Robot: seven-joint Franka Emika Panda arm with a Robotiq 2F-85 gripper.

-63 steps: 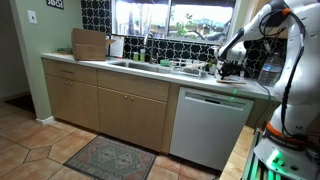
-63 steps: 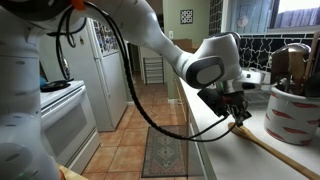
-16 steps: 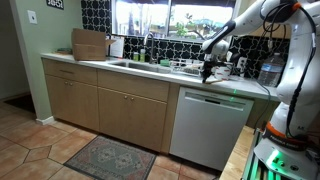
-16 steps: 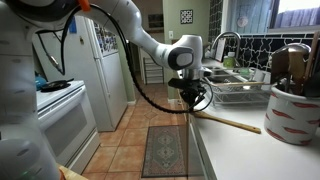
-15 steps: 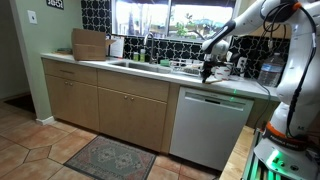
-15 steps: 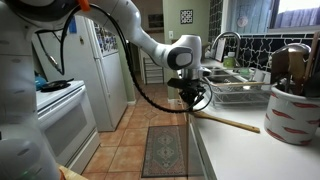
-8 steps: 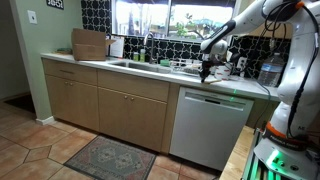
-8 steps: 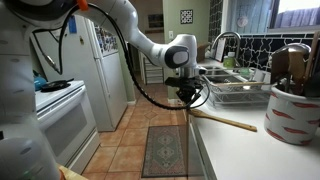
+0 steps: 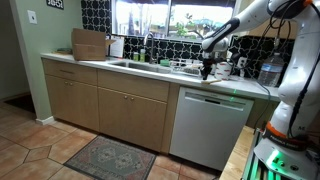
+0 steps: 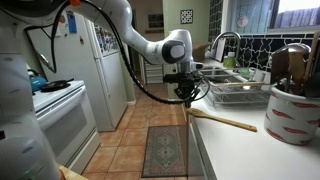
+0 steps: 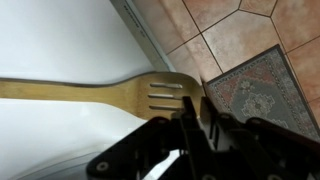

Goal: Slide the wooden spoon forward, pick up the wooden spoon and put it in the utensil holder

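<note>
The wooden spoon (image 10: 226, 121) lies flat on the white counter, its slotted head near the counter's front edge. In the wrist view the slotted head (image 11: 160, 95) lies just beyond my fingertips. My gripper (image 10: 187, 96) hangs just above that head end with its fingers slightly open and nothing between them; it also shows in the wrist view (image 11: 196, 118) and in an exterior view (image 9: 206, 72). The utensil holder (image 10: 293, 116), a white crock with red stripes that holds several utensils, stands past the handle end of the spoon.
A dish rack (image 10: 236, 93) and a sink faucet (image 10: 222, 40) stand behind the spoon. The counter edge (image 11: 150, 40) drops to a tiled floor with a rug (image 11: 262, 85). A cardboard box (image 9: 90, 44) stands at the far end of the counter.
Since 4.2 s ago my gripper has moved from near the utensil holder to the spoon's head end, and the spoon has slid away from the holder. In the last second my gripper rose slightly.
</note>
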